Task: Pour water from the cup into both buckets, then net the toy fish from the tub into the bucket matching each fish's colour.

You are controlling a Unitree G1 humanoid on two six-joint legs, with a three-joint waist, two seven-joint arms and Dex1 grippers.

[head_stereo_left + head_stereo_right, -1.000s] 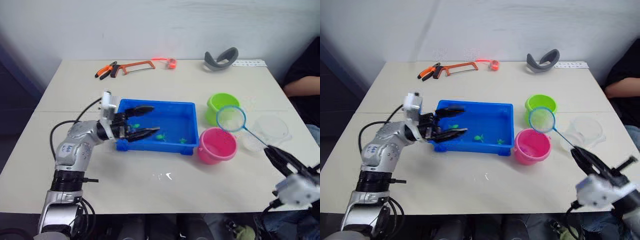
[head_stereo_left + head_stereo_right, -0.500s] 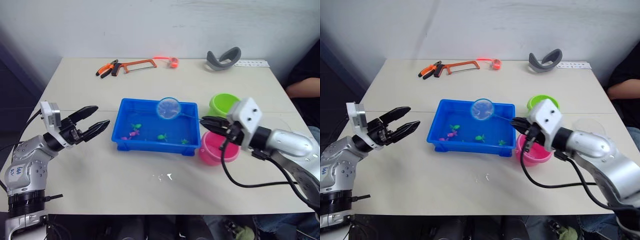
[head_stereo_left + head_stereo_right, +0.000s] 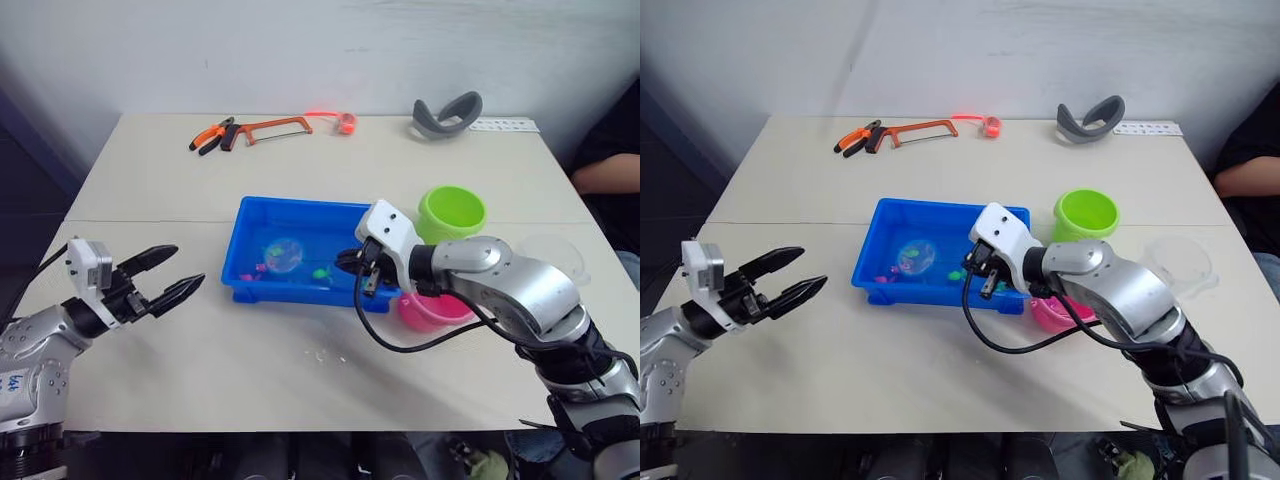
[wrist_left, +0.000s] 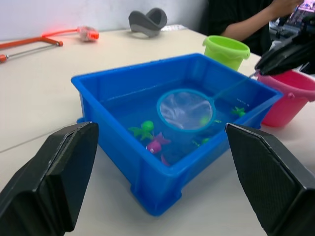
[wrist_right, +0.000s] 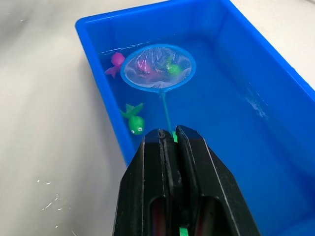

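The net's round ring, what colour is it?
Blue. The net shows best in the right wrist view.

We see a cream rectangular table, orange-handled pliers and orange-framed hacksaw along its far edge, grey curved band near its far right corner, a person's arm beyond its right edge

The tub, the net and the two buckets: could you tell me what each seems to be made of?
The tub looks like glossy moulded plastic: bright blue, rimmed, with light glinting on its walls.

The net has a blue hoop, probably plastic, pale see-through mesh with fish showing through it, and a thin stiff handle of unclear material.

The green bucket and pink bucket look like smooth, opaque plastic, evenly coloured.
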